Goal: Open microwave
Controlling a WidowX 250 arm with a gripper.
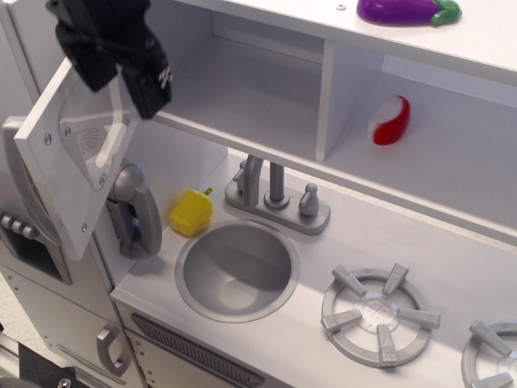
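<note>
Black gripper (121, 69) at top left, partly cut off by the frame edge; cannot tell whether its fingers are apart or together. It sits against the top edge of the microwave (77, 158) door, which is swung wide open at left, inner face showing. A small white mark on the gripper is unreadable.
</note>
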